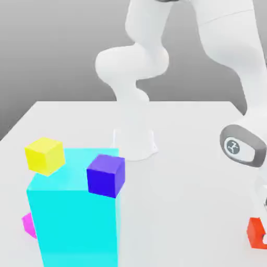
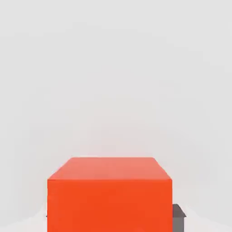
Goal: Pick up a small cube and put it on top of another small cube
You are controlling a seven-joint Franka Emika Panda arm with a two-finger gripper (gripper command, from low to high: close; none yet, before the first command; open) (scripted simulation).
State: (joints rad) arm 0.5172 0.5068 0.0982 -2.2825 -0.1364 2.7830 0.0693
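Note:
A small orange-red cube (image 1: 255, 232) rests on the white table at the exterior view's lower right. My gripper (image 2: 111, 221) has come down over it and is shut on the same cube (image 2: 108, 195); a grey fingertip (image 2: 179, 217) presses against one side. A yellow cube (image 1: 45, 155) and a purple cube (image 1: 106, 174) sit on top of a tall cyan block (image 1: 73, 219) at the exterior view's left. A magenta cube (image 1: 28, 225) peeks out from behind that block.
The arm's white base (image 1: 134, 141) stands at the back middle of the table (image 1: 193, 172). The wrist (image 1: 241, 147) hangs over the right side. Bare tabletop lies between the cyan block and the orange-red cube.

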